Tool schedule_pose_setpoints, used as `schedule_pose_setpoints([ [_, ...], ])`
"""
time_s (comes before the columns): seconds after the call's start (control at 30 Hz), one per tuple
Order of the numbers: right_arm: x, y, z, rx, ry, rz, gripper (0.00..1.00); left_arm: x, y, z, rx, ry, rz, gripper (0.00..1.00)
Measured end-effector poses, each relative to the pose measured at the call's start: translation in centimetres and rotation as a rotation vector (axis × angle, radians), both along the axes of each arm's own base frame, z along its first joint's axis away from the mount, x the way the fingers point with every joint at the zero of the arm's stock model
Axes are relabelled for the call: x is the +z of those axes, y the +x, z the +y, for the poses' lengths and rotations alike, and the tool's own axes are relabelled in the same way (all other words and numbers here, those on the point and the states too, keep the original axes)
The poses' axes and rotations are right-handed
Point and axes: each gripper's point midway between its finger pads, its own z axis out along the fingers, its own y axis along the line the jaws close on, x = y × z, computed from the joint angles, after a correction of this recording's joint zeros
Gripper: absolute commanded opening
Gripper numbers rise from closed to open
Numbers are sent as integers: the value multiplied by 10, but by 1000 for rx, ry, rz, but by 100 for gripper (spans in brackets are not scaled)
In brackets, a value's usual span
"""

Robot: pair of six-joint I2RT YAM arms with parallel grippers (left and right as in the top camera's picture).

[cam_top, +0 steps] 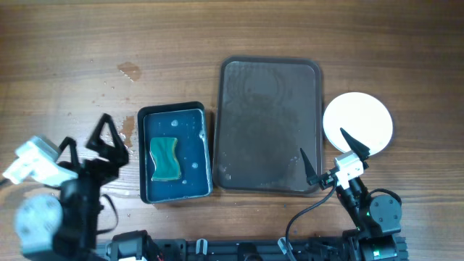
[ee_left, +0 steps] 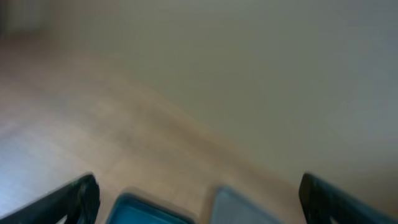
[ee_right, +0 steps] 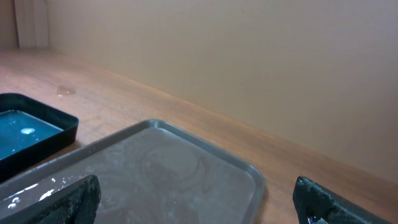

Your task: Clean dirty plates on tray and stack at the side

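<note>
The dark brown tray lies at the table's centre with nothing on it; it also shows in the right wrist view and blurred in the left wrist view. A plain white plate lies on the table to the tray's right; I cannot tell whether more plates lie under it. My right gripper is open and empty at the tray's front right corner, below the plate. My left gripper is open and empty at the front left, left of the blue tray.
A smaller dark blue tray with a green sponge and water stands left of the brown tray. Water drops lie on the wood at the back left.
</note>
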Motion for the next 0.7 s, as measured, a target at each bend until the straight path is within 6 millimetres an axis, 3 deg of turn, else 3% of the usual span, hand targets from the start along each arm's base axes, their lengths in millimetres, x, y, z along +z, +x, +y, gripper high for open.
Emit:
schedule_pose_setpoints([
  [0.1, 0, 0, 0, 0, 0, 1, 100, -26, -1, -13, -77, 54, -111, 100],
  [0.13, 0, 0, 0, 0, -1, 2, 100, -45, -1, -17, -100, 68, -135, 100],
  [0.27, 0, 0, 0, 0, -1, 2, 100, -94, 3, -26, -154, 94, -164, 100],
  [0.4, 0, 0, 0, 0, 0, 2, 100, -134, 17, -35, -214, 102, -122, 100],
  [0.53, 0, 0, 0, 0, -1, 2, 100, -190, 29, -48, -283, 95, -58, 100],
  [0.7, 0, 0, 0, 0, 0, 2, 100, -180, 33, -56, -313, 113, -146, 100],
])
